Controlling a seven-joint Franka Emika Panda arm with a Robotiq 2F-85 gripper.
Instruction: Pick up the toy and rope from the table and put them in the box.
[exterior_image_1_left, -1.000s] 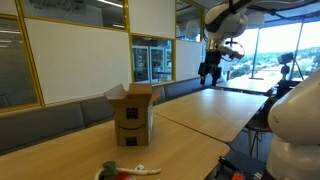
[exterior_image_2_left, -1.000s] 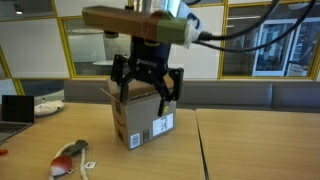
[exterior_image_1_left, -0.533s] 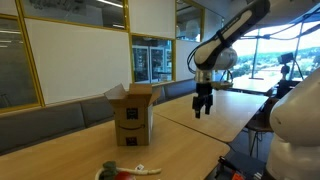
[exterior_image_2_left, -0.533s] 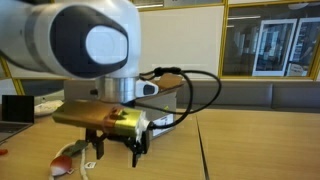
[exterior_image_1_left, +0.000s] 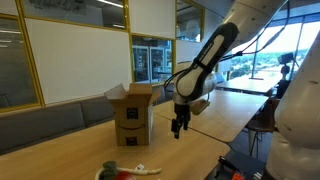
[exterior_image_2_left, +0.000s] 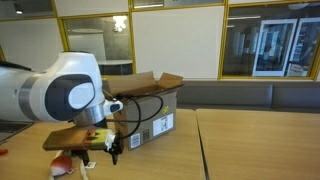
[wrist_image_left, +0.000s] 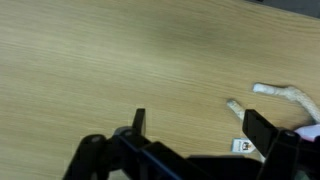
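The toy (exterior_image_1_left: 116, 172), green with a red part, lies on the table (exterior_image_1_left: 205, 112) near its front edge, with the whitish rope (exterior_image_1_left: 144, 169) beside it. The brown box (exterior_image_1_left: 133, 110) stands upright behind them, its flaps open. My gripper (exterior_image_1_left: 179, 127) hangs open over the table, to the right of the box and apart from the toy. In the wrist view the gripper (wrist_image_left: 200, 130) is open over bare wood, and pieces of the rope (wrist_image_left: 285, 94) lie off to the right by a small white tag (wrist_image_left: 243, 146). The arm hides part of the toy (exterior_image_2_left: 62, 166).
A seam line (exterior_image_1_left: 190, 130) crosses the table top. Glass walls and a bench run behind the table. A laptop (exterior_image_2_left: 14, 108) sits at the far left. In an exterior view the arm's large white joint (exterior_image_2_left: 65, 95) blocks the left edge of the box (exterior_image_2_left: 152, 108).
The arm has swung down from high above the table to a lower height over it, moving nearer to the box and the toy. The jaws have stayed open.
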